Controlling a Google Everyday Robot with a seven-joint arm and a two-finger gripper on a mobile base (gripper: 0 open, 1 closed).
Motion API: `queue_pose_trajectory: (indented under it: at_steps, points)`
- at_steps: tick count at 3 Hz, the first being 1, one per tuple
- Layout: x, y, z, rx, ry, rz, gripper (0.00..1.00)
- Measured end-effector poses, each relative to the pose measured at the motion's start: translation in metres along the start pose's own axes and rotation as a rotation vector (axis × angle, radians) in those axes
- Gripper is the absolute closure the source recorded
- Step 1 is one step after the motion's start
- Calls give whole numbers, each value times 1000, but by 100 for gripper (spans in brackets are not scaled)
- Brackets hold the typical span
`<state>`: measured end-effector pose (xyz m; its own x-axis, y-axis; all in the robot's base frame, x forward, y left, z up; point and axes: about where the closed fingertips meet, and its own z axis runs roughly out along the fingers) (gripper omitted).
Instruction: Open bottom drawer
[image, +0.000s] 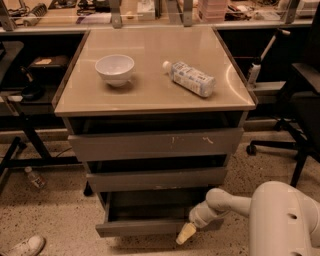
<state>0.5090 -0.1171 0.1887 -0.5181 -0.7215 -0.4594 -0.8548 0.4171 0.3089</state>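
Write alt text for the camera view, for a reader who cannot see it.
The gripper sits low at the right end of the bottom drawer, which stands partly open. On the cabinet top are a white bowl and a bottle on its side.

The robot's rounded white arm (280, 220) reaches low and leftward from the lower right, bending at a white wrist joint (220, 200); its cream-yellow gripper (185, 233) angles down-left, very low.
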Motion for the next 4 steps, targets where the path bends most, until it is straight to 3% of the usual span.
queue_pose_trajectory:
  at_steps: [1,2,3,4]
  points:
    - [48,78,-5,-143,77,120,0]
    - [42,72,-4,-129,70,94,0]
    - [47,76,-14,-107,73,106,0]
    - [60,94,-20,-106,72,135,0]
